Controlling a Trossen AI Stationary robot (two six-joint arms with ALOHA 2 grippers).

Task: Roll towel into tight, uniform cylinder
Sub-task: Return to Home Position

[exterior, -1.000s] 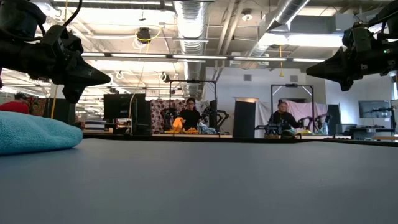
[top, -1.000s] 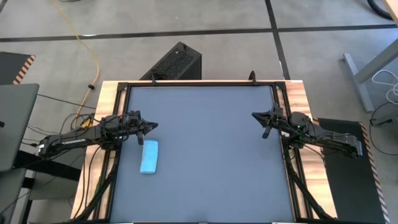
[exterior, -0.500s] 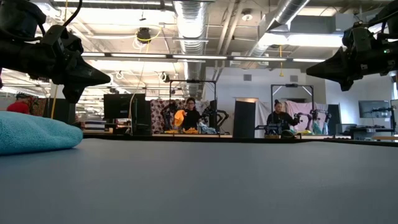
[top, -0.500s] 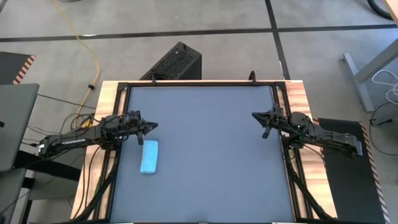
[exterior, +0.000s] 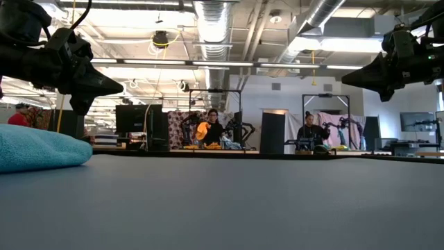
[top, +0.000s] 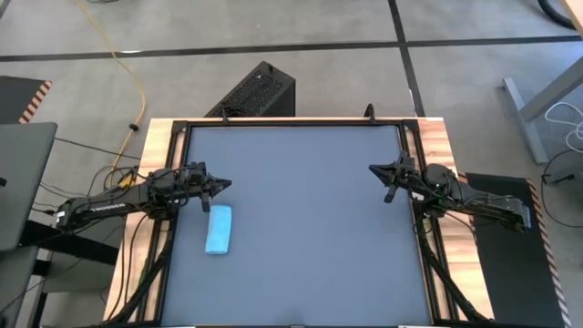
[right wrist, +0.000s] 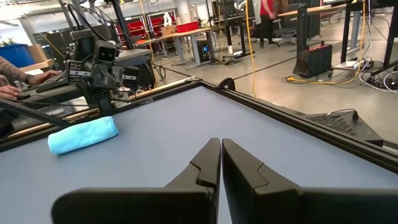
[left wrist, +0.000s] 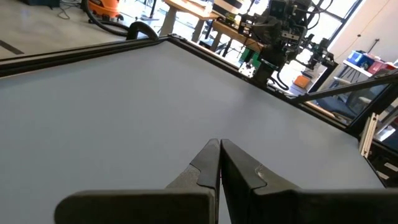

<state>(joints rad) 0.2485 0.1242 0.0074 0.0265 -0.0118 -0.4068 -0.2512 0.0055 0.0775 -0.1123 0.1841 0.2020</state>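
Observation:
The light-blue towel (top: 219,229) lies rolled into a short cylinder (right wrist: 83,134) on the dark grey table (top: 310,228), near the left edge; its side rests on the tabletop (exterior: 41,148). My left gripper (top: 226,186) hangs shut above the table just beyond the roll's far end, pointing level toward the table's middle (left wrist: 219,145). My right gripper (top: 373,169) is shut too and hovers at the table's right side (right wrist: 220,143). Neither touches the towel.
A black frame and wooden border (top: 428,137) run round the table. A black box (top: 255,91) stands on the floor beyond the far edge. People sit at benches in the room behind (exterior: 210,128).

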